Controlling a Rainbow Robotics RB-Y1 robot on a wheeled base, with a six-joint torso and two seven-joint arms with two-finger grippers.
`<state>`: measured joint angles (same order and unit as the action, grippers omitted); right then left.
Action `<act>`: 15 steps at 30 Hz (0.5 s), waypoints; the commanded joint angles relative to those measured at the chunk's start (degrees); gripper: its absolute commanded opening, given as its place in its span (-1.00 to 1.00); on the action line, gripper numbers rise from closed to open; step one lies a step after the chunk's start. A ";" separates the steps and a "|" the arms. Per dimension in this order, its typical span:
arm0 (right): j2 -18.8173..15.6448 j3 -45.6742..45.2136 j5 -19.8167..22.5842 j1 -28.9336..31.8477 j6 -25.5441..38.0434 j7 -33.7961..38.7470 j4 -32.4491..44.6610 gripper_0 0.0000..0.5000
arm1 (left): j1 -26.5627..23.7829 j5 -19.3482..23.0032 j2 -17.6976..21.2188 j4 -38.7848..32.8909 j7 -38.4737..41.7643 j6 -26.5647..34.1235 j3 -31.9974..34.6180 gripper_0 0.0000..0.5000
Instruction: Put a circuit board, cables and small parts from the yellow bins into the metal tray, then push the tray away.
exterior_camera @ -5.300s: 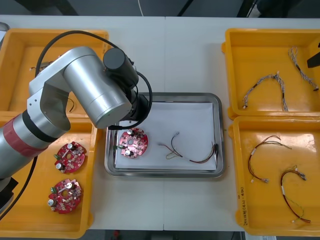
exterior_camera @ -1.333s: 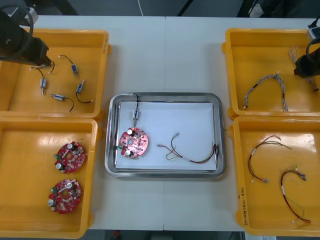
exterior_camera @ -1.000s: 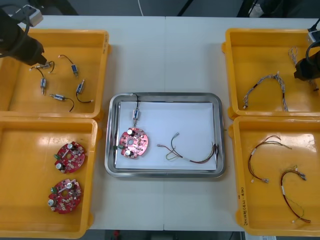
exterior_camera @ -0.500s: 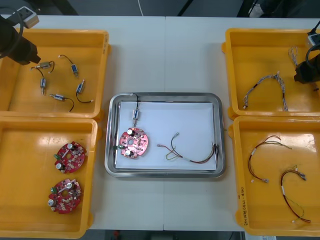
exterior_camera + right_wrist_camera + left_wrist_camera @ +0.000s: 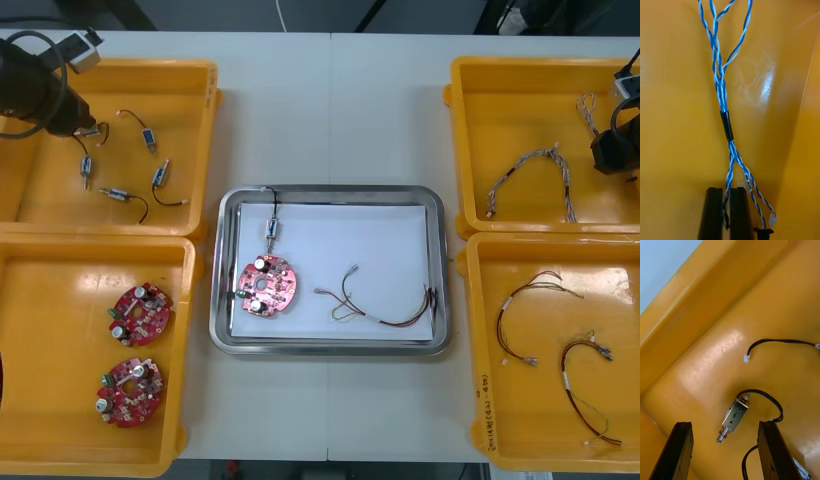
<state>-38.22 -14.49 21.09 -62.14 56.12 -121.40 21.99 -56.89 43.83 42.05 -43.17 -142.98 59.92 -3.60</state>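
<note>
The metal tray [image 5: 328, 190] sits in the middle of the table [image 5: 330, 110], white inside; in it lie a round red circuit board [image 5: 267, 288] at its left side, a small metal part [image 5: 270, 228] with a black lead just beyond the board, and a red and yellow cable [image 5: 375, 318] towards its right side, apart from the board; the left tool [image 5: 724, 423] hangs over the far left yellow bin [image 5: 210, 120], its fingers spread wide, and a loose metal part [image 5: 735, 417] lies on the bin floor between them, apart from both; several other parts of that kind lie nearby in that bin; the right tool [image 5: 726, 189] is low in the far right yellow bin [image 5: 455, 130], its fingers nearly together and pinching one strand of a twisted blue and white cable [image 5: 726, 125], whose black sleeve lies just ahead of the fingertips; two other circuit boards [image 5: 141, 312] rest in the near left yellow bin [image 5: 185, 400].
</note>
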 commanded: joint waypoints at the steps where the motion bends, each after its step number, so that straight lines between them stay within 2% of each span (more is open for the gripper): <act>1: -0.01 0.96 1.15 0.18 0.22 -1.21 0.95 -1.00 | -3.23 2.40 -0.83 2.39 -7.93 -3.84 1.93 1.00; 5: -0.01 0.96 1.85 0.00 1.28 -0.94 1.03 -1.00 | -3.23 4.51 -0.92 5.20 -12.02 -7.01 1.93 1.00; 8: -0.01 0.96 1.94 0.00 3.12 -0.77 2.09 -1.00 | -3.23 5.65 -0.92 6.96 -12.02 -8.68 1.93 1.00; 12: -0.01 0.87 1.85 0.09 6.90 -0.41 4.55 -1.00 | -3.14 9.96 -0.92 10.21 -12.02 -11.66 1.05 1.00; 15: -0.01 0.60 1.76 0.09 10.24 -0.15 6.83 -1.00 | -3.14 11.63 -1.18 11.44 -12.02 -13.60 -0.18 1.00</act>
<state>-38.22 -14.49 22.58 -62.06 64.07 -121.40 24.93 -56.91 53.69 41.36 -32.42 -152.12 48.54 -3.20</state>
